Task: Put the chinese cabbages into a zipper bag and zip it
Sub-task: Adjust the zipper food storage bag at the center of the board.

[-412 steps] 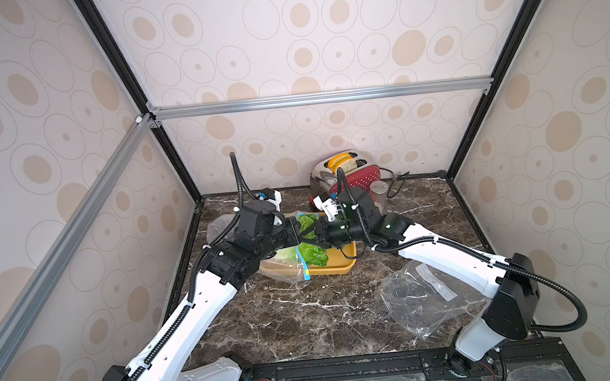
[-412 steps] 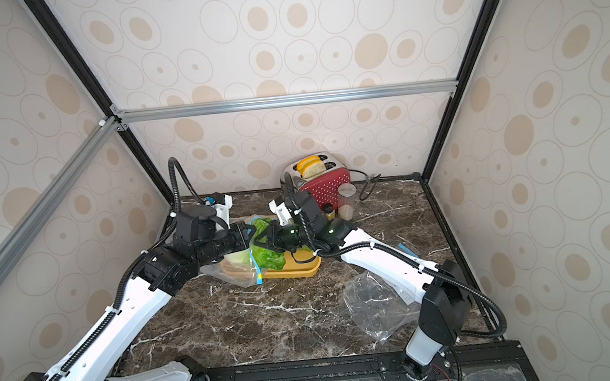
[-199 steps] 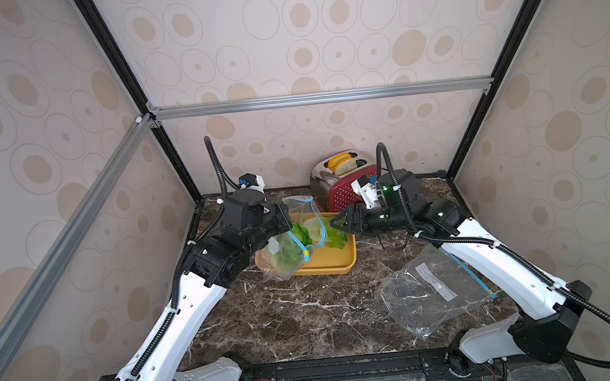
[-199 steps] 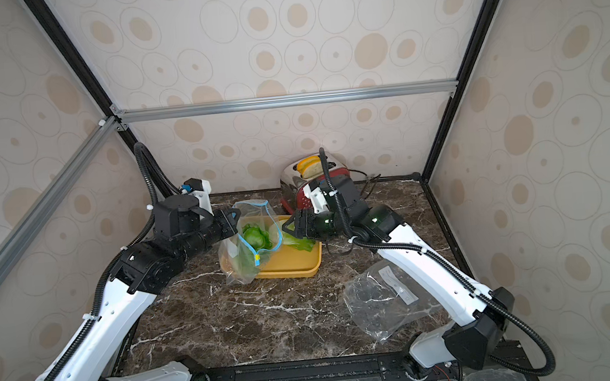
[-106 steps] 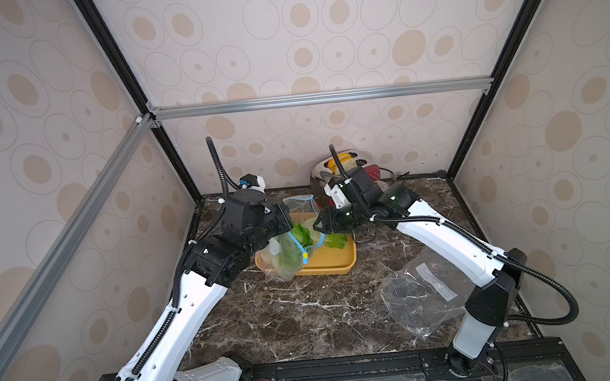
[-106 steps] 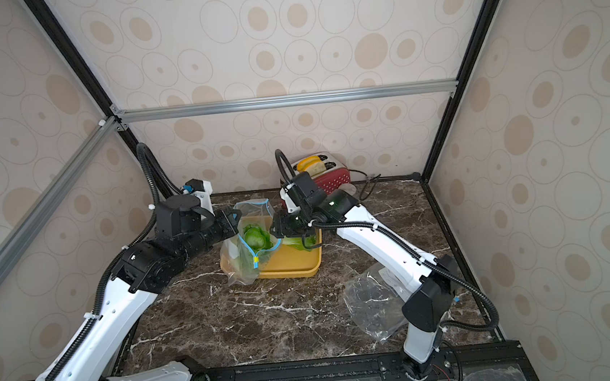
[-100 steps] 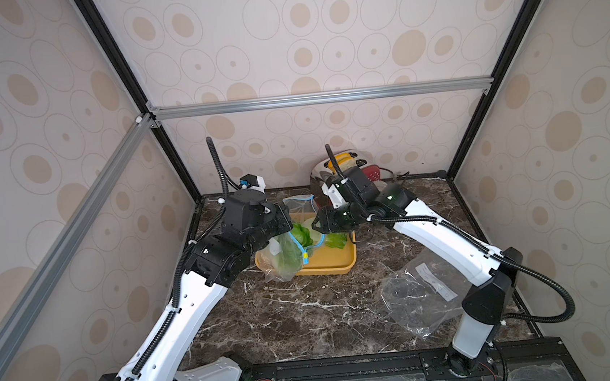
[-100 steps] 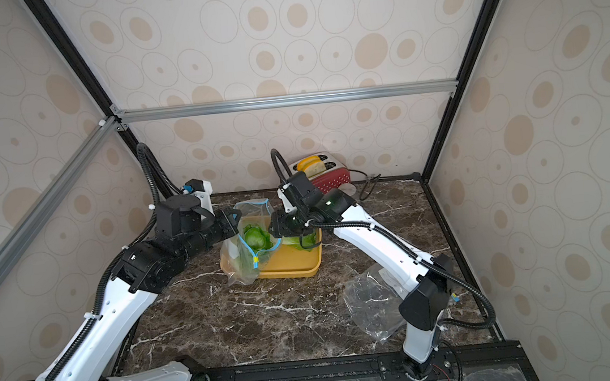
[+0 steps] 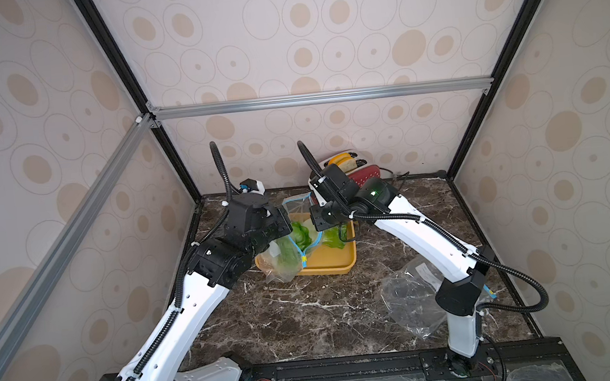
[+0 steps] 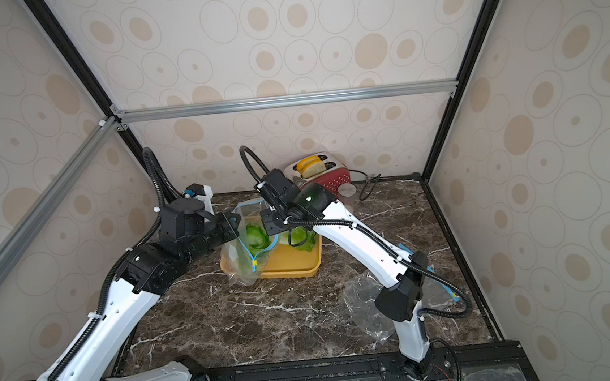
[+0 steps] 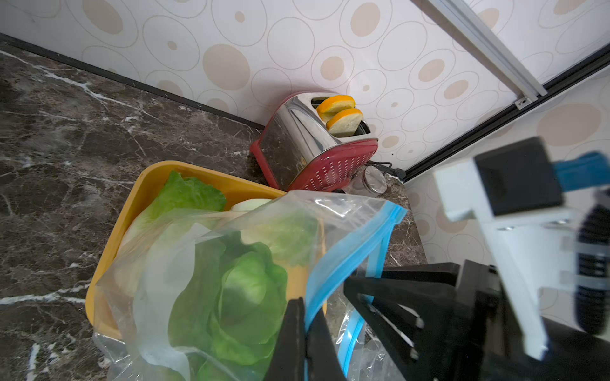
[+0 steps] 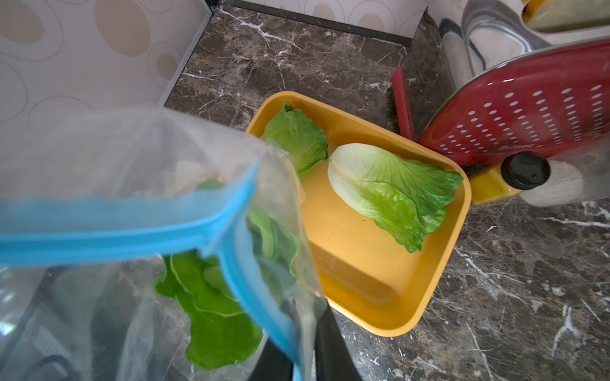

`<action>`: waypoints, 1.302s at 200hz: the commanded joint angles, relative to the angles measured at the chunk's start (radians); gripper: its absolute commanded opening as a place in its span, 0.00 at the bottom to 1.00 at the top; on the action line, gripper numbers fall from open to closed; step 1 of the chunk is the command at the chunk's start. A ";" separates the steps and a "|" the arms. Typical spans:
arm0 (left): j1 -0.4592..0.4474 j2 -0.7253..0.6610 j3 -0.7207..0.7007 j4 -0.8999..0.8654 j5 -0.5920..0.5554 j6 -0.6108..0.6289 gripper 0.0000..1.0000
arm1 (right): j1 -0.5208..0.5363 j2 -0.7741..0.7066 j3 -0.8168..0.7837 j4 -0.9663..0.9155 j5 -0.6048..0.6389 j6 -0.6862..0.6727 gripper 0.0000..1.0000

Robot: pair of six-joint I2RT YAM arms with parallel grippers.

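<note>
1. The left gripper [image 11: 305, 318] is clamped on the blue zip rim of the zipper bag [image 11: 158, 264]. It holds that side of the mouth up above the yellow tray [image 12: 356, 264].
2. The right gripper [image 12: 303, 354] is pinched on the opposite side of the same rim, and the blue strip runs down between its two black fingers.
3. The bag hangs between the two grippers with its mouth spread open. In both top views its lower end sags over the tray's front corner on the left arm's side.
4. One Chinese cabbage [image 11: 237, 290] sits inside the bag, just below both sets of fingertips, with its green leaves facing the opening.
5. A second cabbage [image 12: 392, 191] lies flat on the tray outside the bag, apart from the right gripper.
6. A third cabbage [image 12: 297, 138] lies at the tray's far corner, partly hidden behind the bag wall.
7. A red toaster [image 11: 307, 142] holding two bread slices stands just behind the tray.
8. A spare clear bag [image 9: 411, 302] lies on the marble tabletop [image 9: 307, 323] near the right arm's base.
</note>
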 commanded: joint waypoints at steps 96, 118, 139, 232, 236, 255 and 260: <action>0.006 -0.046 0.003 -0.070 -0.040 0.024 0.00 | -0.001 -0.050 0.026 -0.042 -0.077 -0.027 0.46; 0.006 -0.045 0.001 -0.048 -0.034 0.019 0.00 | 0.004 0.005 0.034 -0.052 -0.115 -0.024 0.47; 0.004 -0.043 0.010 -0.052 -0.038 0.022 0.00 | 0.005 0.036 0.035 -0.042 -0.105 -0.026 0.41; 0.005 -0.059 0.220 -0.453 -0.235 0.167 0.00 | 0.066 -0.071 -0.056 0.256 -0.459 0.188 0.00; 0.005 -0.061 0.227 -0.475 -0.246 0.178 0.00 | 0.072 -0.083 -0.093 0.298 -0.465 0.208 0.00; 0.007 -0.069 0.225 -0.529 -0.253 0.209 0.00 | 0.074 -0.098 -0.219 0.388 -0.443 0.248 0.00; 0.007 -0.070 0.221 -0.541 -0.252 0.212 0.00 | 0.075 -0.092 -0.232 0.389 -0.440 0.249 0.00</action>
